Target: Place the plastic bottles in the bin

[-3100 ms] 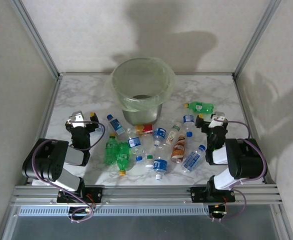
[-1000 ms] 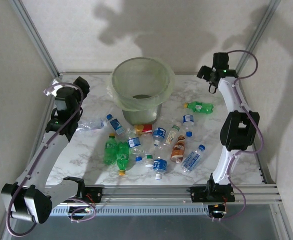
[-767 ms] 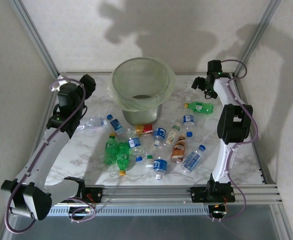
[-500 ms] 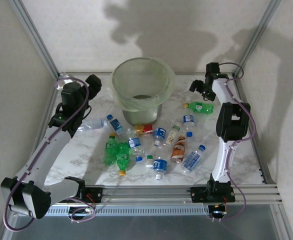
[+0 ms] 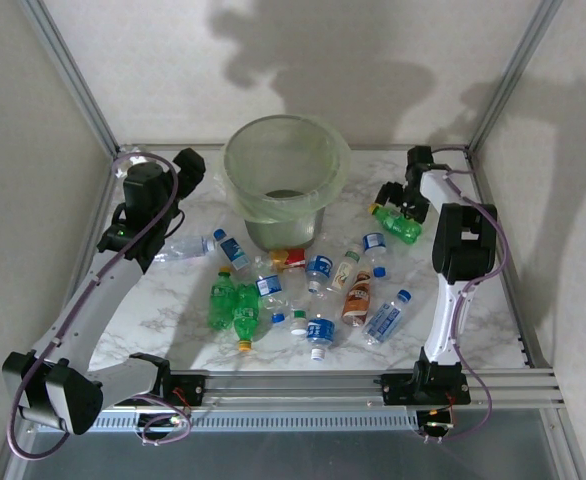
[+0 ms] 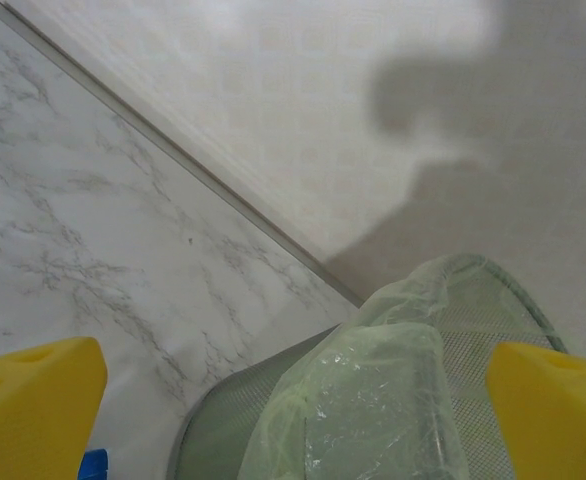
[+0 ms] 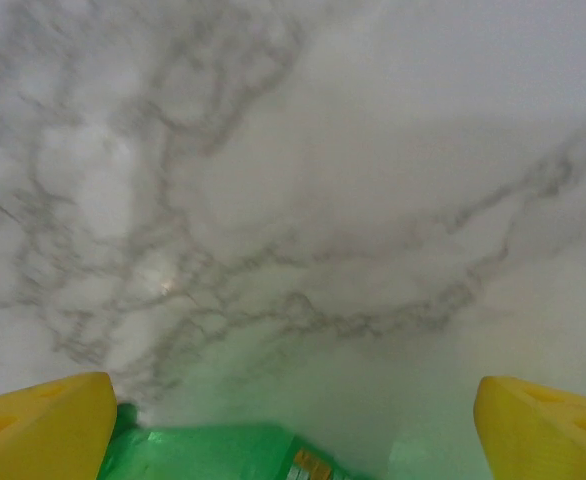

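Gaping wide, both claws hang near the marble table's (image 5: 203, 345) far edge: left gripper (image 5: 188, 165) beside the round green-lined grey metal bin (image 5: 241, 195), right gripper (image 5: 390, 197) over a green plastic bottle (image 5: 404, 228).

From my remote seat I see a white tabletop with grey marble veining (image 5: 173, 290), its pattern sharp in the left wrist view (image 6: 73, 200) and blurred in the right wrist view (image 7: 273, 200). A thin grey metal strip (image 6: 173, 150) edges it where it meets the pale, finely textured back wall (image 5: 173, 70). Two slanted aluminium posts, left (image 5: 73, 75) and right (image 5: 513, 72), frame that wall, with plain beige side panels (image 5: 23, 200) beyond them. Soft dark shadows (image 5: 313, 85) lie across the back wall. A ribbed aluminium rail (image 5: 293, 385) runs along the near edge.
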Available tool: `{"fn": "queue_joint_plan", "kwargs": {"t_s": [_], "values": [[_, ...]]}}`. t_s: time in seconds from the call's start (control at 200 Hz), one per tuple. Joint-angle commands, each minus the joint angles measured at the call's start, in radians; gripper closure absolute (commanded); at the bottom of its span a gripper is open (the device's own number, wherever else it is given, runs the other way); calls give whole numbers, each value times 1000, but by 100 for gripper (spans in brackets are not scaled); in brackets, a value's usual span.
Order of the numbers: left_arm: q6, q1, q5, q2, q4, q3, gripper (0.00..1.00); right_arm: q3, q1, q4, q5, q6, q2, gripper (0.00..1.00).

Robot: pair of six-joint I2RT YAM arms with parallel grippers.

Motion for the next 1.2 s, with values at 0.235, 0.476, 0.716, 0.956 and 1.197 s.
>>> {"fn": "queue_joint_plan", "kwargs": {"t_s": [0.235, 0.476, 0.716, 0.956, 1.197], "values": [[-11, -10, 38, 32, 4, 40, 3, -180, -6, 18, -8, 23, -166, 4], [-1, -13, 42, 52, -2, 59, 3, -192, 36, -5, 25, -4, -225, 1], [-2, -13, 52, 61, -5, 69, 4, -174, 103, -49, 133, -25, -204, 1], [-4, -15, 65, 62, -22, 83, 5, -163, 111, -86, 186, -25, -188, 1], [7, -28, 86, 64, -31, 103, 7, -164, 112, -100, 208, -15, -134, 1]]}}
